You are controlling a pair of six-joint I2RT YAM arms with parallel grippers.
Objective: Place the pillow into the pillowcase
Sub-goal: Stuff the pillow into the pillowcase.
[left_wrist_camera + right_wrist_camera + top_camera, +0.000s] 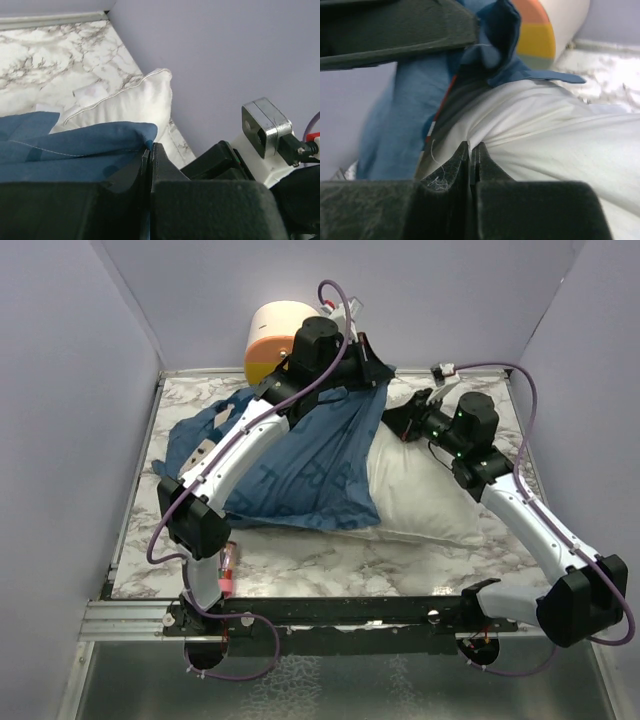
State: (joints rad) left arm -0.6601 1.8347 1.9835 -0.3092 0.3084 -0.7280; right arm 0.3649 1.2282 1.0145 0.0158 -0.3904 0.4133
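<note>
Left tool (151, 150): pinched together on the hem of the pillowcase (310, 465), holding it up near the back wall
Right tool (471, 150): closed tight on a fold of the pillow (425, 500)
Pillow: lies on the bench (330, 565), left part under the pillowcase, right part bare
Pillowcase: draped over the pillow's left part, trailing left
Cylinder (270, 340): at the back, behind the left arm

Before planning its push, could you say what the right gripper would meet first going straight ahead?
The pillow, which the right gripper pinches at its tips; the pillowcase probably lies just beyond it.
</note>
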